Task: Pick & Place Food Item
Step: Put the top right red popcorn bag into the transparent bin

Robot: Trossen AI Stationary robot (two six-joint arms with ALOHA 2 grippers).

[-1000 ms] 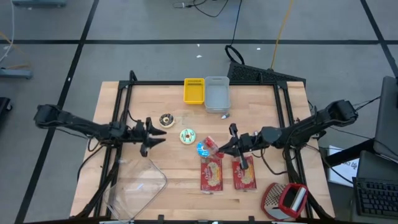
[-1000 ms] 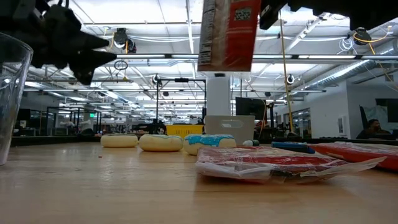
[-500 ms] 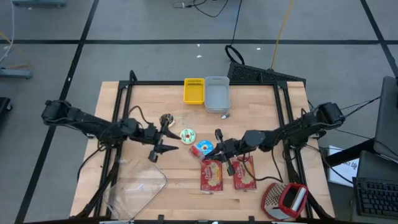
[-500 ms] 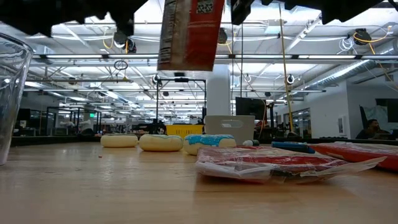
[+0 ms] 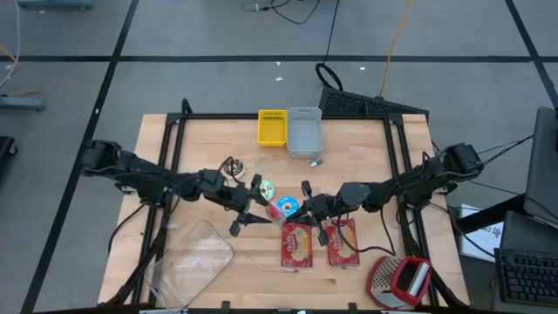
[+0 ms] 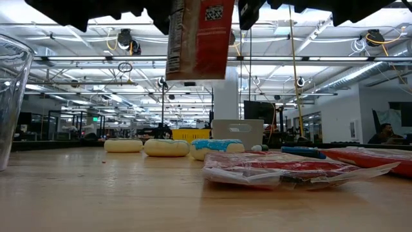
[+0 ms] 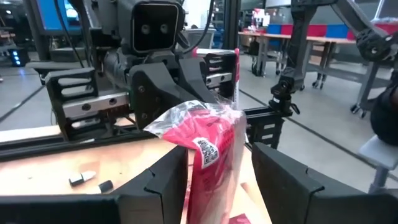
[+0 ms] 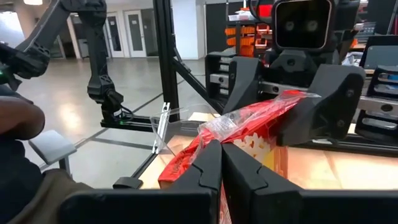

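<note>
Behind the wooden table (image 5: 366, 166) you can see an open workshop hall with ceiling lights and desks far back. Your right end effector (image 5: 307, 195) is pinched shut on the top edge of a red snack packet (image 6: 198, 38), which hangs in the air above the middle of the table; the right wrist view shows the crinkled clear seam caught between its two closed fingers (image 8: 208, 168). Your left end effector (image 5: 247, 205) faces it from the other side, with its fingers (image 7: 155, 183) spread part way on either side of the same packet. Whether those fingers touch the packet you cannot tell.

Below the packet, two more red packets (image 5: 296, 244) lie flat side by side near the table's front edge. Three doughnuts sit just behind them: a blue-iced one (image 5: 285, 208), a green-iced one (image 5: 264, 189) and a chocolate one (image 5: 232, 167). At the back of the table a yellow bin (image 5: 272, 126) and a grey bin (image 5: 304, 131) stand touching each other. You also have a clear plastic container (image 5: 196, 262) at the front left corner and a red and grey grater (image 5: 399, 281) at the front right.
</note>
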